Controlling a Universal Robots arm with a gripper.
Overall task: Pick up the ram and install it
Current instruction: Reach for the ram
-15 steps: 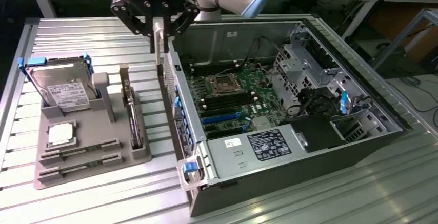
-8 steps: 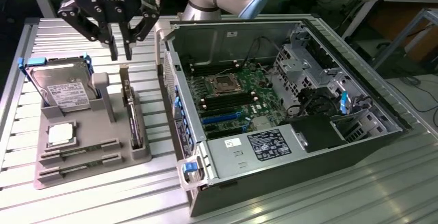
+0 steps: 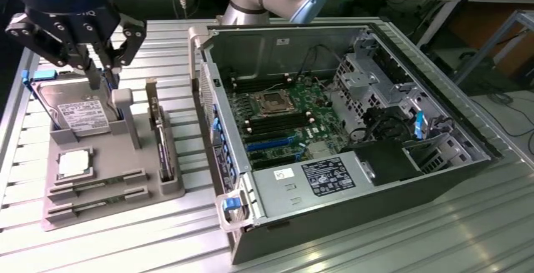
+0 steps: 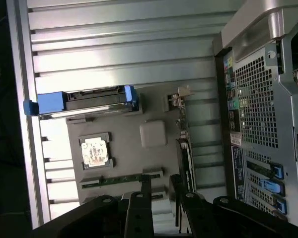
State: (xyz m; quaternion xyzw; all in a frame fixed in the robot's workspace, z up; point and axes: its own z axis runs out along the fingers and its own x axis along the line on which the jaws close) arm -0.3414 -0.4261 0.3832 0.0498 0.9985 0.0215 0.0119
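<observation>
Plainly the claw (image 3: 94, 73) hangs at the upper left of the exterior view, above the boxy silver hard drive (image 3: 75, 114) that stands in the grey plastic tray (image 3: 109, 213). Its dark fingers (image 4: 145, 196) stand apart and empty, with the top of the drive showing through the gap between them. The ram (image 3: 99, 182) lies lower in that frame, toward the lower left. It is past the square processor chip (image 3: 74, 160), which sits between the drive and the stick, so the stick is well apart from the fingertips. It is a thin, narrow green board seated on edge in a moulded slot of the tray. Its long axis runs across the exterior view from left to right, rising a little toward the right. In the wrist view the same stick (image 4: 121, 179) shows as a slim green strip held by grey end blocks, close beside the fingertips of the claw (image 4: 160, 186). A second slot like it lies just beside the first, and I cannot tell what is in it. An upright card (image 3: 162, 142) with a metal bracket stands along the tray's edge nearest the open computer case (image 3: 434, 160), a sheet-metal box on the ribbed aluminium table (image 3: 467, 235). The green main board (image 3: 288, 120) lies flat on the case's floor.
</observation>
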